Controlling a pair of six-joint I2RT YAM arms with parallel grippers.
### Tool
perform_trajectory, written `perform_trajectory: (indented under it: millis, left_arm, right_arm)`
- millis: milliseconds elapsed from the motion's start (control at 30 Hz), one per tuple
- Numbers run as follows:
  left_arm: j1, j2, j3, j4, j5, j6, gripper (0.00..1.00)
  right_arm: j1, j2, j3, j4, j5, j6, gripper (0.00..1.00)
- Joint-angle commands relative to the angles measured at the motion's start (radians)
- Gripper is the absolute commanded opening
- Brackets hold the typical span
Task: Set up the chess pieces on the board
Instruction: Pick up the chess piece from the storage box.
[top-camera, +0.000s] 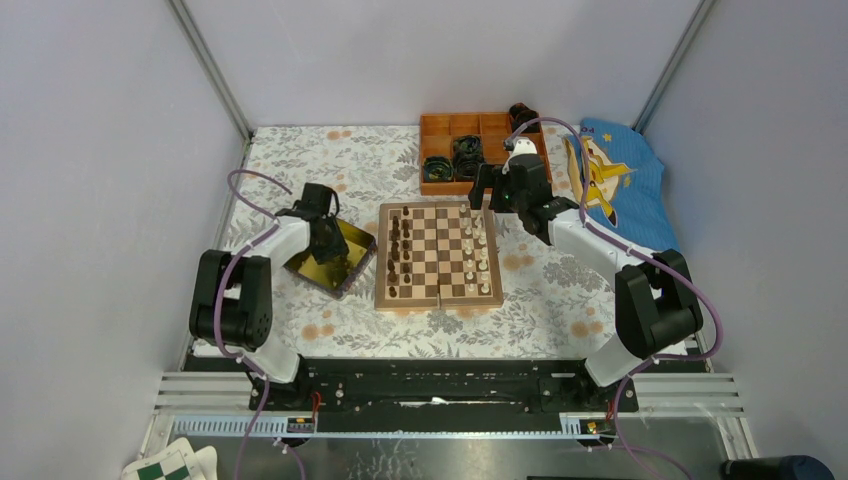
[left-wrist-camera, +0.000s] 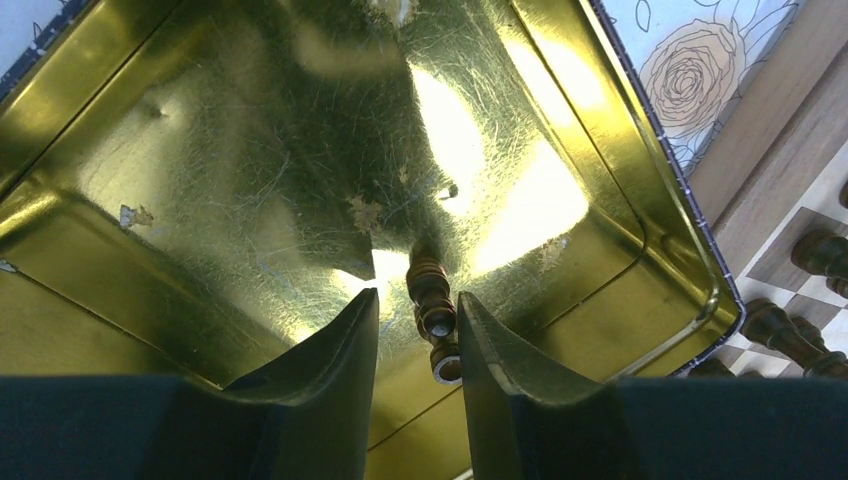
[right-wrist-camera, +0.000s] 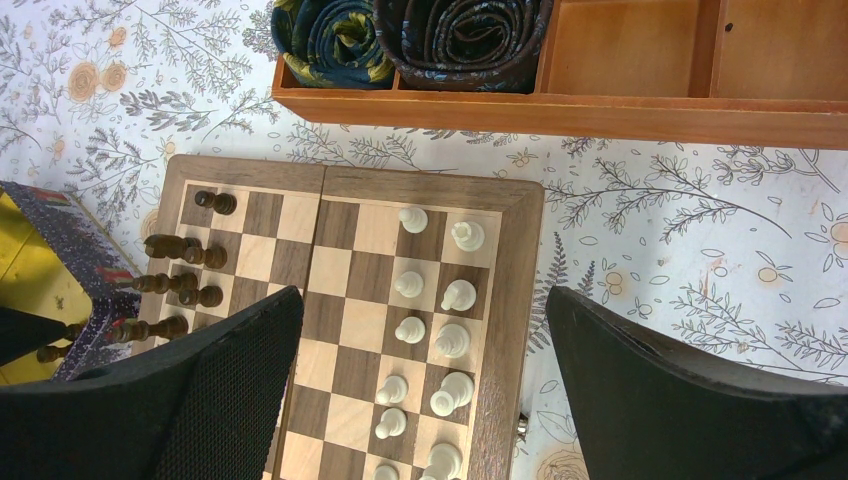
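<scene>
The board lies mid-table with dark brown pieces along its left side and cream pieces along its right. My left gripper is down inside the gold tray. In the left wrist view its jaws are open and straddle one dark piece lying on the tray floor, close to the right finger. My right gripper hovers over the board's far right corner, wide open and empty, above the cream pieces.
An orange compartmented box with black coiled rolls stands behind the board, also seen in the right wrist view. A blue cloth lies at the far right. The tray's rim sits close to the board's left edge.
</scene>
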Motion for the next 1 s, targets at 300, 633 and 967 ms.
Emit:
perform_trajectory:
  millis: [300,633,967]
  left_arm:
    - [0.015,0.024,0.037,0.034,-0.009,0.028,0.19]
    - [0.015,-0.018,0.041,0.018,-0.03,0.036,0.1]
    - [0.015,-0.057,0.041,0.011,-0.045,0.043,0.06]
  right_arm:
    - [-0.005,-0.033,0.0,0.049,-0.008,0.002,1.0]
    - [-0.005,-0.033,0.001,0.049,-0.012,0.002,1.0]
    - [-0.005,-0.032,0.002,0.049,-0.012,0.002,1.0]
